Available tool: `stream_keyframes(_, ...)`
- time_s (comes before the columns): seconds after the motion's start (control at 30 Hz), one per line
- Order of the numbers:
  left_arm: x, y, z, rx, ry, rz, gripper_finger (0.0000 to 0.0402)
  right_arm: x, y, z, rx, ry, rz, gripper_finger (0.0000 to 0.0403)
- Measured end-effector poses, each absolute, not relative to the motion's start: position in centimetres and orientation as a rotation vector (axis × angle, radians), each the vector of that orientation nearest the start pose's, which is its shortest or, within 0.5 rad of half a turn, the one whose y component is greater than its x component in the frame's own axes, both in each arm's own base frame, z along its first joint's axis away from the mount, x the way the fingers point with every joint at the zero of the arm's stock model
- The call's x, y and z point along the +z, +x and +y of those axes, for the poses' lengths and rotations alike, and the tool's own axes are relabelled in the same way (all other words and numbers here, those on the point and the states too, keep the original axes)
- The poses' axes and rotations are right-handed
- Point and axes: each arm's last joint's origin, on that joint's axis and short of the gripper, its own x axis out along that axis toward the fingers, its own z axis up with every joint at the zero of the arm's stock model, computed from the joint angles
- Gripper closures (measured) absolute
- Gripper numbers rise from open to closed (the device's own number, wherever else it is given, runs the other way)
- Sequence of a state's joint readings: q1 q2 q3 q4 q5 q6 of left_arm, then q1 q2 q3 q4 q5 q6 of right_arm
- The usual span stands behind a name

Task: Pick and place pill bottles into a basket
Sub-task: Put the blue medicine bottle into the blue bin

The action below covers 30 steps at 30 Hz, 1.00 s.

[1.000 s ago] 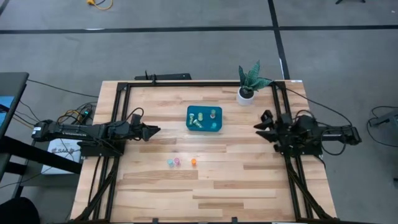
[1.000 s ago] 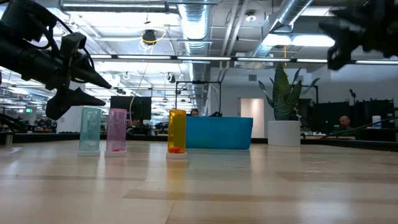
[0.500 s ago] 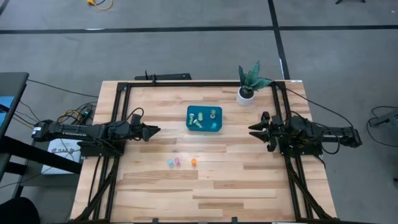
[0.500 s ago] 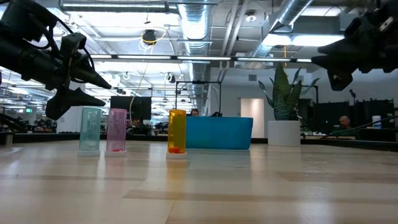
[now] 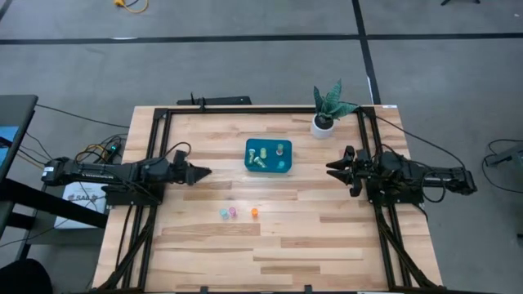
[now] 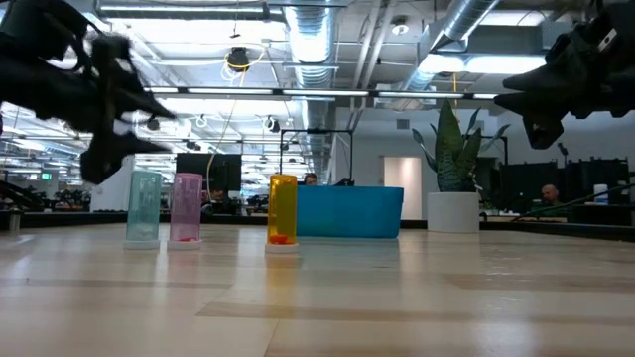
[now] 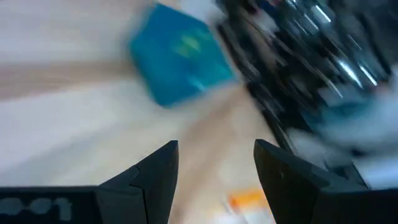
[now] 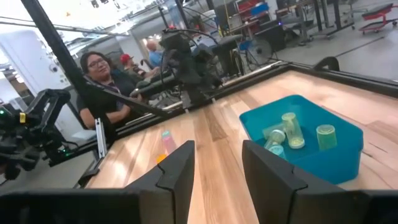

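The teal basket (image 5: 268, 155) sits at the table's middle with several pill bottles (image 8: 291, 130) lying and standing inside. Three more bottles stand upright on the table nearer the front: teal (image 6: 144, 208), pink (image 6: 186, 208) and orange (image 6: 282, 213). My left gripper (image 5: 204, 172) hovers open above the table, left of the basket, with nothing between its fingers (image 7: 158, 174). My right gripper (image 5: 331, 169) hovers right of the basket, pointing level at it. It stands narrowly open and empty (image 8: 217, 162).
A white pot with a green plant (image 5: 325, 122) stands at the far right corner, behind my right arm. A black frame (image 5: 245, 110) runs along the table's edges. A person (image 8: 99, 68) sits beyond the table's left side. Bare wood lies toward the near edge.
My right gripper has come down a little and tipped from pointing upward to level, its fingertips now reaching slightly farther toward the basket. My left gripper has turned a little at the wrist without leaving its place. The bottles and the basket have stayed put.
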State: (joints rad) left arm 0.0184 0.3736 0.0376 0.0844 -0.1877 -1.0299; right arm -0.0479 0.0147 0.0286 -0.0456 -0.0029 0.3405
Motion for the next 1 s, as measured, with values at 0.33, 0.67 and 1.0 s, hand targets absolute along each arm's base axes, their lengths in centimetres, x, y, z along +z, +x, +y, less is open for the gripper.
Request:
stream_keyframes(0.33,18.5,12.2,-1.1,-0.149,-0.663,0.332,0.0232,16.8,9.7,-0.5,-0.05,0.342,0.025,0.0274)
stream_keyframes(0.67,18.0,13.6,-2.5,-0.191,-0.277,0.655,0.0235,16.8,9.7,-0.5,-0.051,0.342,0.026,0.0275)
stream_keyframes(1.0,16.4,15.8,-3.7,-0.223,-0.137,0.74,0.0202,16.8,9.7,-0.5,-0.051,0.342,0.026,0.0273)
